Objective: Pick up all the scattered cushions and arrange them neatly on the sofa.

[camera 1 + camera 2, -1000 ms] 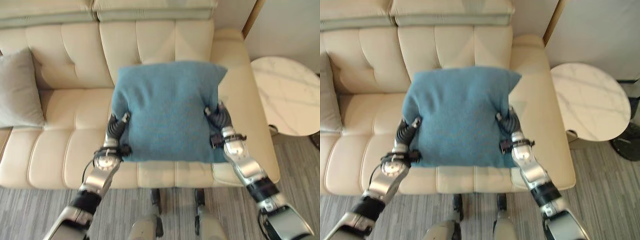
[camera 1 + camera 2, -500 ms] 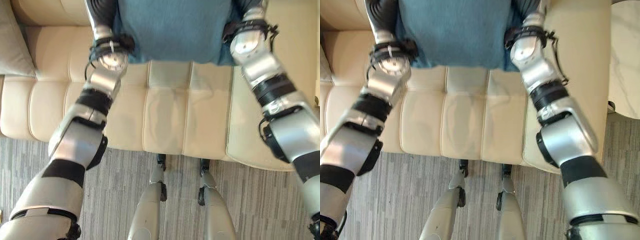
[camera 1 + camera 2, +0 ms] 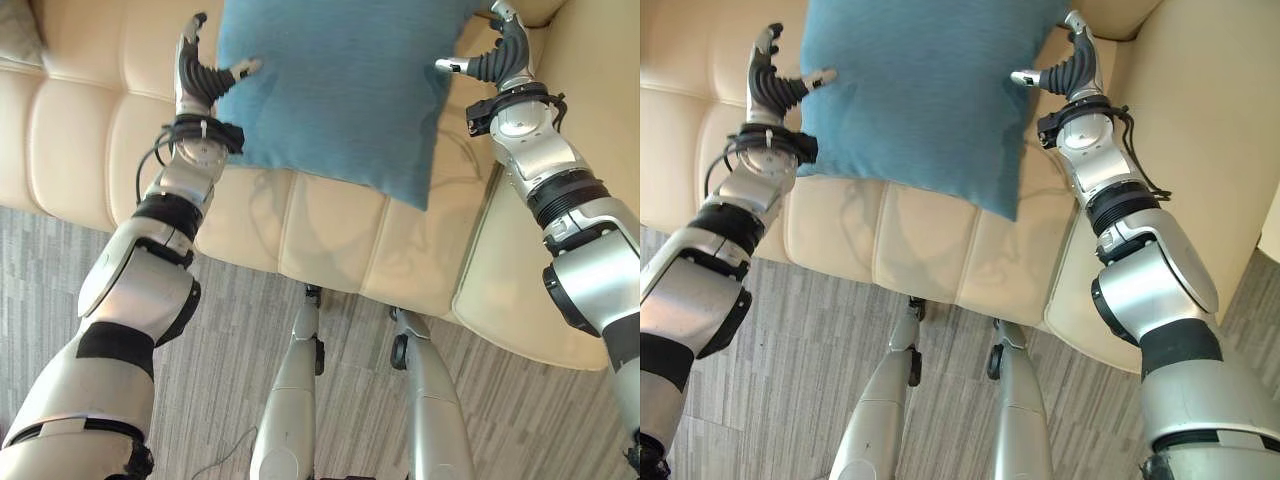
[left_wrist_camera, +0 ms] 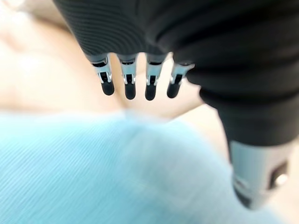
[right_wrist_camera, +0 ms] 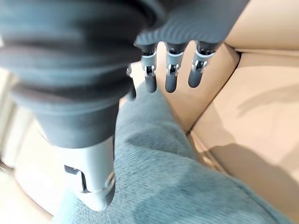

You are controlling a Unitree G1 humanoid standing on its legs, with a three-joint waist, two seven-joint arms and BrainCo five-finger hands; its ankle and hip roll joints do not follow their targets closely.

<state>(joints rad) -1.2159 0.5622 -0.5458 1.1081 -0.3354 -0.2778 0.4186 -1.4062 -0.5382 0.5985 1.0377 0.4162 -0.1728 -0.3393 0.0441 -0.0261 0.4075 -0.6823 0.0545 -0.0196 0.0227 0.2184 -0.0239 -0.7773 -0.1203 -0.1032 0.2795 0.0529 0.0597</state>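
Flanking my blue cushion (image 3: 340, 85) at 9 and 3 o'clock, left robot hand (image 3: 196, 70) and right robot hand (image 3: 497, 57), fingers straight, thumbs touching its edges, cushion resting on cream sofa (image 3: 330, 235).

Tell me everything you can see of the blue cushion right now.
The blue cushion is a soft, square-looking pillow in teal fabric with a fine ribbed weave. It sits tilted, one corner hanging down over the cream sofa seat near the front edge; its top is cut off by the frame. The left hand and right hand flank it with straight fingers, each thumb touching a side edge. Whether it rests on the seat is unclear.
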